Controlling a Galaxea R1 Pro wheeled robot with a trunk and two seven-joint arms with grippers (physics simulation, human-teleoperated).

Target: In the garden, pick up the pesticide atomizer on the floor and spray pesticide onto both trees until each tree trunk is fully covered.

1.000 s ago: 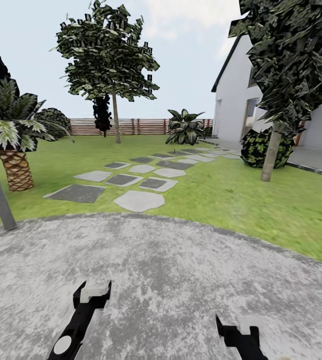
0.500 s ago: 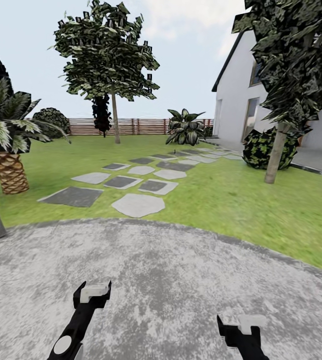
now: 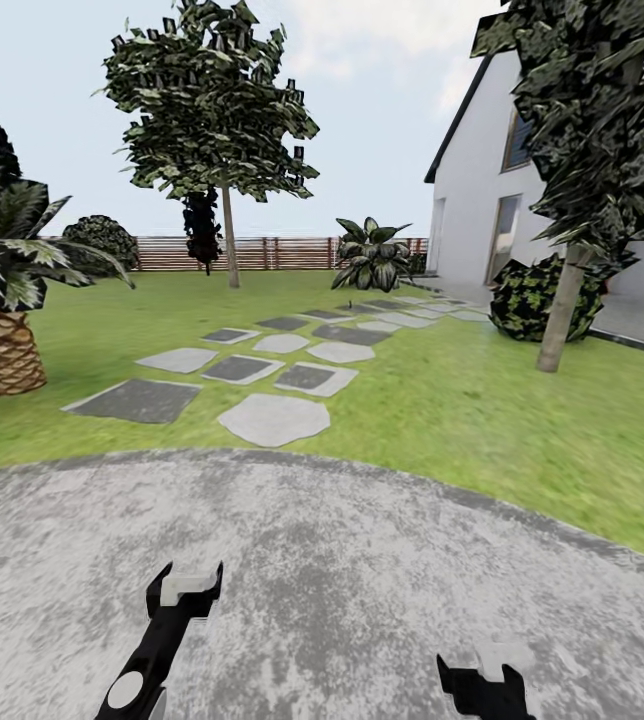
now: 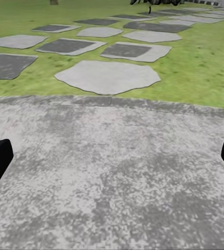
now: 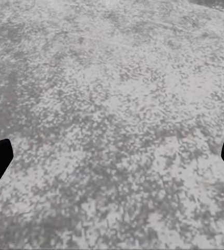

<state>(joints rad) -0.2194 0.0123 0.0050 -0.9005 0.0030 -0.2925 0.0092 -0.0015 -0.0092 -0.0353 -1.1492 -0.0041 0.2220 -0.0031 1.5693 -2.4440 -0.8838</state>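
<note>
Both claws, left claw (image 3: 184, 588) and right claw (image 3: 486, 672), hang spread and empty at frame bottom over gravel; 2 tree trunks, (image 3: 230, 238) upper left, (image 3: 562, 322) right, stand well ahead.

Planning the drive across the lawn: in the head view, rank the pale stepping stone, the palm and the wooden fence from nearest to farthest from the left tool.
1. Pale stepping stone, just ahead of the left tool.
2. Palm, far left.
3. Wooden fence, at the back.

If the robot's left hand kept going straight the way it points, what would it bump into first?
Probably the grey gravel ground. The open left gripper points forward and down at it, with the nearest stepping stone farther on. Depth is hard to judge.
</note>
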